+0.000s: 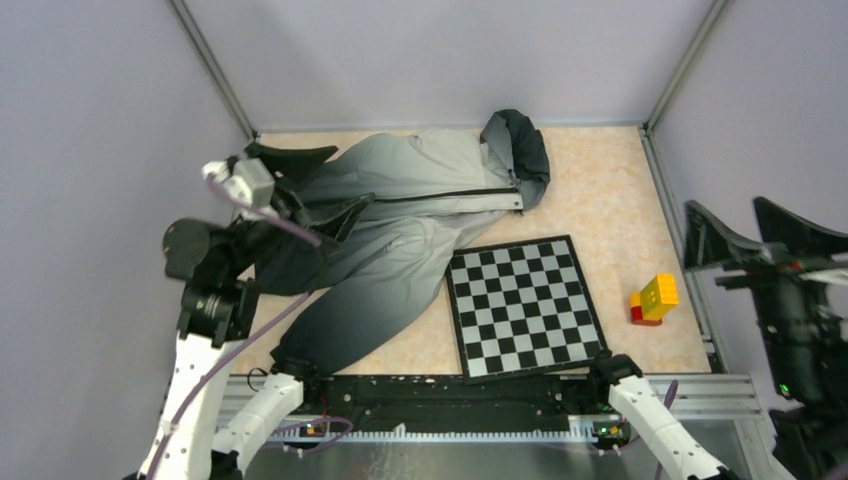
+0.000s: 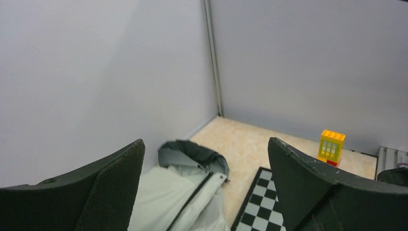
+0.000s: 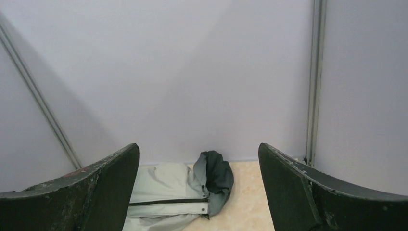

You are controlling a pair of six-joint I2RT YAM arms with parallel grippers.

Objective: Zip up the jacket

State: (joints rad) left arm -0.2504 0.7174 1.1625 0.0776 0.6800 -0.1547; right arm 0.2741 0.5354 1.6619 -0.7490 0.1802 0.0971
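both left gripper [image 2: 206, 141] and right gripper [image 1: 724, 205] gape; jacket [image 1: 400, 200] lies beside chessboard [image 1: 523, 305].

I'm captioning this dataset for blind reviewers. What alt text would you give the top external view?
A grey-to-charcoal hooded jacket lies spread across the left of a beige table, with the left claw open over its dark end. A chessboard sits to its right, then a small yellow and red block; the right claw hangs open at the far right.

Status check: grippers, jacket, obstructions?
Left gripper open above jacket; right gripper open, off to side. Zipper looks closed near hood. Chessboard beside jacket, off zipper.
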